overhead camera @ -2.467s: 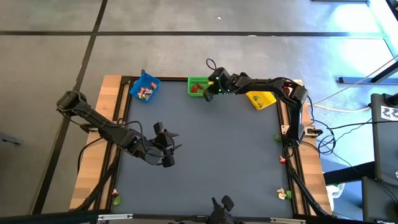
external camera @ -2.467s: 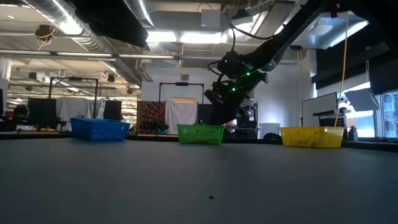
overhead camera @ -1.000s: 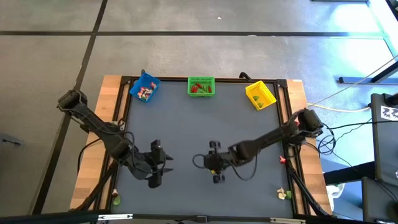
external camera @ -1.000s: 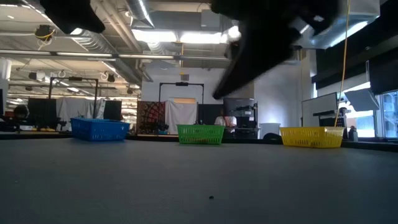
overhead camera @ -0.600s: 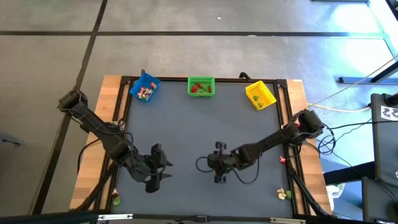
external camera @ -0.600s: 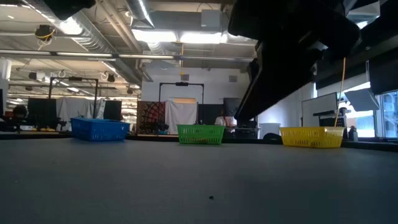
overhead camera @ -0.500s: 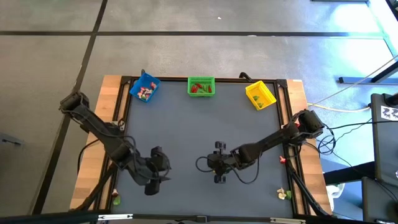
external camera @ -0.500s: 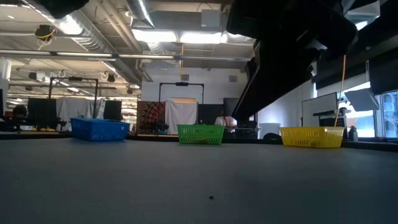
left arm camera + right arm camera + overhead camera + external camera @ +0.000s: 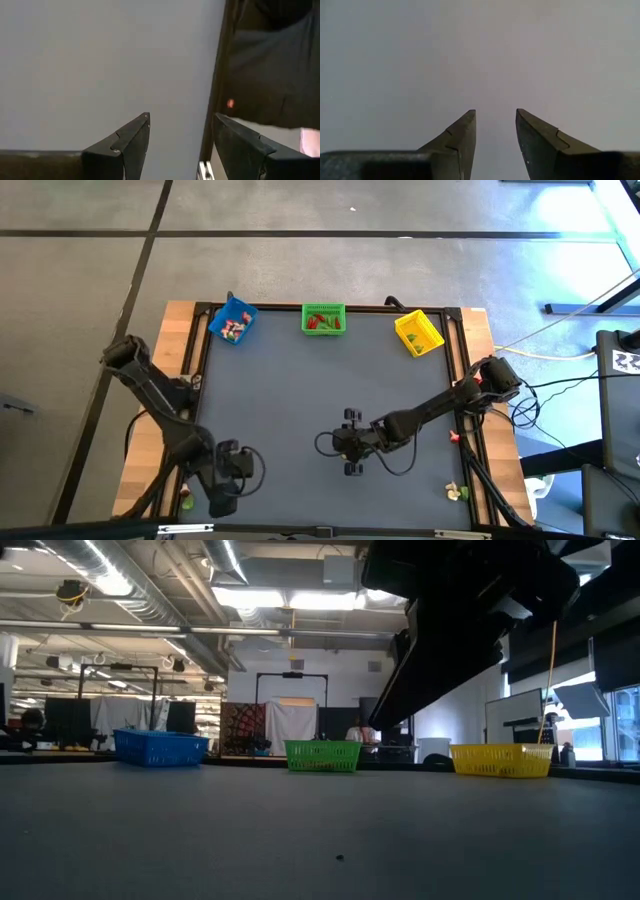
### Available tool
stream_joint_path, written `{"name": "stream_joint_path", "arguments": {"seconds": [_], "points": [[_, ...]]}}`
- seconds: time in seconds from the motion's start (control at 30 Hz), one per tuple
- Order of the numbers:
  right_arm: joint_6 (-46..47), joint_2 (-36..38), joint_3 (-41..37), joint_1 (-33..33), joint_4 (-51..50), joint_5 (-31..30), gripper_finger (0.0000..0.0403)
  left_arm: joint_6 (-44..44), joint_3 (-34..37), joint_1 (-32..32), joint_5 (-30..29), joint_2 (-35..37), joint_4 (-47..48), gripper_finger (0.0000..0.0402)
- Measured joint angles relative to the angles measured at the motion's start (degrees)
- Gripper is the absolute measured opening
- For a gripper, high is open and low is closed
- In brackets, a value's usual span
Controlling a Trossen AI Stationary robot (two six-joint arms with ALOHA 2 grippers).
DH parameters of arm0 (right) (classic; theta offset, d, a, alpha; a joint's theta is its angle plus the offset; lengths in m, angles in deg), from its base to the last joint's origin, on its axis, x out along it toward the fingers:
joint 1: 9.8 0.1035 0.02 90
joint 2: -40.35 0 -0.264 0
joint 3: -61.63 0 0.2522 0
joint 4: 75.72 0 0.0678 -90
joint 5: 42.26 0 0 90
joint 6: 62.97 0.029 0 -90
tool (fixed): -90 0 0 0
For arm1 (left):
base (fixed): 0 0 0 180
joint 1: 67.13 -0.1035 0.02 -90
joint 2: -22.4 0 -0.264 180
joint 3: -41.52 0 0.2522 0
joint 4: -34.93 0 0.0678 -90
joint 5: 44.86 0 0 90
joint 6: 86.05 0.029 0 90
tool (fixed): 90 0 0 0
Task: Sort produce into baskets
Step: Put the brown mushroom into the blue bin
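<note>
While both the left claw (image 9: 222, 502) and right claw (image 9: 350, 468) stand open and empty, stray produce (image 9: 186, 502) on the desk (image 9: 300, 400) rim risks being knocked off.

Readable text: none in any view.
Baskets (image 9: 323, 319): no labels or brands legible.
Arms: no markings legible.
Room behind: signs too small to read.

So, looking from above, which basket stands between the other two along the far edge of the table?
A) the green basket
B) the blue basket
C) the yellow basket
A: in the high view the green basket sits in the middle of the row, with the blue basket on one side and the yellow basket on the other.
</note>
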Motion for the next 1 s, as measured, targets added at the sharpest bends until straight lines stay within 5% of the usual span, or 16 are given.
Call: {"name": "stream_joint_path", "arguments": {"seconds": [0.63,1.0], "points": [[-3.3,0.0,0.0,0.0,0.2,0.8,0.0138,-7.5,0.9,14.6,0.2,0.0,8.1,0.0207],[-4.1,0.0,0.0,0.0,0.3,1.0,0.0138,-6.4,0.9,16.2,12.2,-5.4,13.5,0.0207]]}}
